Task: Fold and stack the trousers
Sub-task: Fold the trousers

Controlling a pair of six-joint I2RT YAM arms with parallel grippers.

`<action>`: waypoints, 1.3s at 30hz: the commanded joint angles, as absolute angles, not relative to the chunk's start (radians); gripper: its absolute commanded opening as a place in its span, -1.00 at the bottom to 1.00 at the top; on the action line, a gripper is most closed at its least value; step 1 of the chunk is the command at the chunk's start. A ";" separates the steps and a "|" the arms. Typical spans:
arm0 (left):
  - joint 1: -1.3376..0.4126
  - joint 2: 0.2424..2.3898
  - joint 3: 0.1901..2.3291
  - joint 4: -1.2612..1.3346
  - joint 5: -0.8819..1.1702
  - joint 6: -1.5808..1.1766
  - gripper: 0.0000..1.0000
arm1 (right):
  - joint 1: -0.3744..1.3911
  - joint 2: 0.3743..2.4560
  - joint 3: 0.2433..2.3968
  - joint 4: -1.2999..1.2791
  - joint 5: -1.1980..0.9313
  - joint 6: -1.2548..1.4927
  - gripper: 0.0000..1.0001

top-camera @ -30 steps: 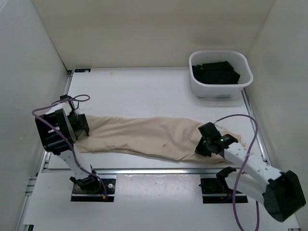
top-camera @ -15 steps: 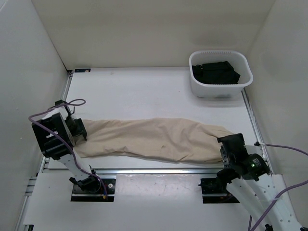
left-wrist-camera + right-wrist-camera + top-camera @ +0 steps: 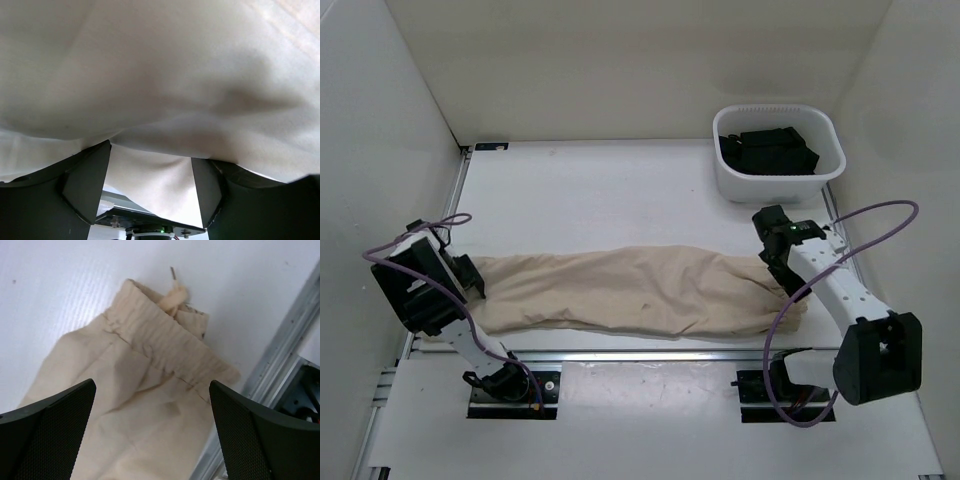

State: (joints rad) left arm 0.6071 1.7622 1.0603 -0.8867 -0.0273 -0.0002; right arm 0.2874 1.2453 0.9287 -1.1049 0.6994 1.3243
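The trousers lie flat on the worktop, stretched lengthwise along its near edge, reaching almost from the left edge to the right edge. From my overhead view the two legs are laid one over the other in a long, wrinkled beige band. The gathered waistband is at the right end, close to the metal rail that borders the worktop there, and a short drawstring pokes out beyond it.

My left gripper sits at the left end of the cloth. On its wrist camera the two fingers stand apart with cloth lying in the gap between them and draped across the whole view; I see no pinch on it.

My right gripper hangs over the waist end. Its fingers are spread wide with nothing between them, and the waistband shows in the gap below.

In the far right corner of the worktop, well apart from the trousers, stands a white basket. Inside it are black folded garments, stacked and filling most of the basket's floor.
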 commanded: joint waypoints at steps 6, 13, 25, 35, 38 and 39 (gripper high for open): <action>0.603 1.723 1.167 -0.943 0.070 0.000 0.57 | 0.088 1.230 0.776 -0.911 0.473 1.145 0.98; 0.534 1.745 1.149 -0.947 0.091 0.000 0.59 | 0.054 1.394 0.729 -0.747 0.344 1.051 0.98; 0.442 1.989 1.341 -0.874 0.067 0.000 0.57 | -0.109 1.649 1.063 -0.707 0.362 0.830 0.98; 0.408 1.942 1.289 -0.874 0.067 0.000 0.57 | -0.175 1.438 1.052 -0.853 0.318 0.706 0.98; 0.408 1.918 1.240 -0.874 0.091 0.000 0.57 | -0.207 1.399 0.953 -0.828 0.237 0.735 0.98; 0.408 1.917 1.230 -0.874 0.100 0.000 0.57 | -0.207 1.399 0.909 -0.801 0.236 0.748 0.98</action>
